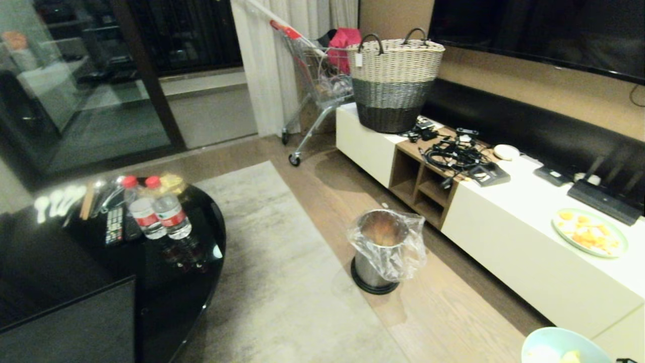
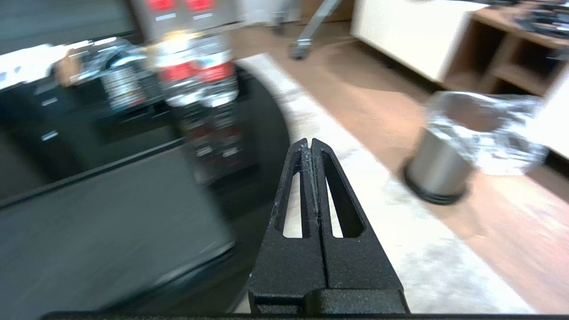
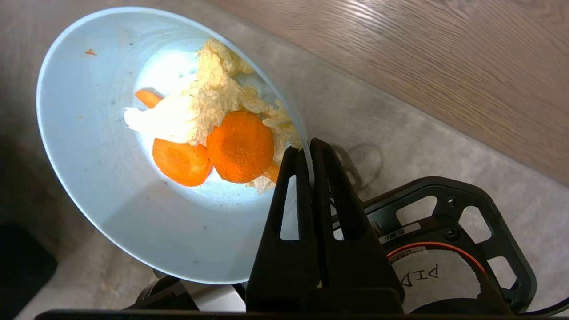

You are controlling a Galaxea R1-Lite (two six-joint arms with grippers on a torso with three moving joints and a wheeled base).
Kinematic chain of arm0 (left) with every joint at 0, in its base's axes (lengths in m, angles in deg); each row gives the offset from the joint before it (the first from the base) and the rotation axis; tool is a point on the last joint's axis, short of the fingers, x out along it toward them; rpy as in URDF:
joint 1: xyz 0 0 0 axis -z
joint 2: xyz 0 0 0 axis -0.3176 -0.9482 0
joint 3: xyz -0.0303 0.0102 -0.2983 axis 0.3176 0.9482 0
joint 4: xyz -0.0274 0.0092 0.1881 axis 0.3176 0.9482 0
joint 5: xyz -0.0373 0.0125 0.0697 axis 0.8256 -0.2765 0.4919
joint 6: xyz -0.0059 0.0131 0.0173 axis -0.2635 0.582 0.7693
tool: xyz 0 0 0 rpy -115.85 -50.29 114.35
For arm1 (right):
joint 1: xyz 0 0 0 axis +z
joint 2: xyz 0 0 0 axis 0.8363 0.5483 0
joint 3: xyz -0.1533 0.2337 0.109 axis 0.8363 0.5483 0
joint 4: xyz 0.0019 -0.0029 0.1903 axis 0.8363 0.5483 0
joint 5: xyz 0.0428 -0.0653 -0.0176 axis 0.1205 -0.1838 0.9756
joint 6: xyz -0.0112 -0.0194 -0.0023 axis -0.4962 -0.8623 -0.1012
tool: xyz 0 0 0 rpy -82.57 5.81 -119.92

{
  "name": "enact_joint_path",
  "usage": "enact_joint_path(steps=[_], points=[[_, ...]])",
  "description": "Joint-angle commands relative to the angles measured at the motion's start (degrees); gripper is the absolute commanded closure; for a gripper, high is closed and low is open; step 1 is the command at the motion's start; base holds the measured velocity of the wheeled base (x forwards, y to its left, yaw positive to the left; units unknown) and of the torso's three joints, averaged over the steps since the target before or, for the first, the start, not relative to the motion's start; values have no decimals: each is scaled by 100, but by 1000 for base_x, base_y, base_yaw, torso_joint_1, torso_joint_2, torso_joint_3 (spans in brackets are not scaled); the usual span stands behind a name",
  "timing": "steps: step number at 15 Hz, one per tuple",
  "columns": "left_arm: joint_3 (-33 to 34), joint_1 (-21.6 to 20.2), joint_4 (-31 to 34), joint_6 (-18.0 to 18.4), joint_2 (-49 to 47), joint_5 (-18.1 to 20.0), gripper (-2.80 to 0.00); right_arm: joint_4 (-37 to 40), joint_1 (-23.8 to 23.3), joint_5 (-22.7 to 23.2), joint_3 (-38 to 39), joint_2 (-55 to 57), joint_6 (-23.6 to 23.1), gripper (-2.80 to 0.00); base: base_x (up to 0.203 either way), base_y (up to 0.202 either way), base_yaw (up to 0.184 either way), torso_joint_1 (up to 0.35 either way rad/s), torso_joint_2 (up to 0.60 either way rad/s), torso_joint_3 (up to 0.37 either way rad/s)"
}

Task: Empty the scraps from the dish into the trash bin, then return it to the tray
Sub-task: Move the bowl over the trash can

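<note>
At my right pincer [image 3: 306,149] the two fingers are clamped together on the rim of the dish [image 3: 111,191], which hangs low by the robot's base, above the rug and well short of the trash bin [image 1: 380,252]. Since the scraps [image 3: 213,129], orange slices and pale leafy bits, all sit inside the dish, I judge the pick-up done and the carry, the tipping and the return left to do. My left pincer [image 2: 310,144] is parked with its fingers pressed together on nothing, beside the tray [image 2: 111,231] on the black desk [image 1: 176,282]. As for writing, I read only mirrored letters like "PID" on a white label on the base; the red labels on the water bottles [image 1: 156,214] are illegible.
</note>
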Motion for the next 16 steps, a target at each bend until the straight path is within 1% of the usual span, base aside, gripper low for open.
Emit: enact_joint_path(steps=[1, 5, 16], points=[[0, 0, -2, -4, 2, -2, 0, -9, -2, -7, 8, -21, 21, 0, -2, 6, -168, 3, 4, 2], [0, 0, -2, -4, 2, -2, 0, -9, -2, -7, 0, -13, 21, 0, 2, 6, -139, 2, 3, 2], [0, 0, -2, -4, 2, -2, 0, 8, 16, -16, 26, -21, 4, 0, 0, 0, 0, 0, 0, 0]])
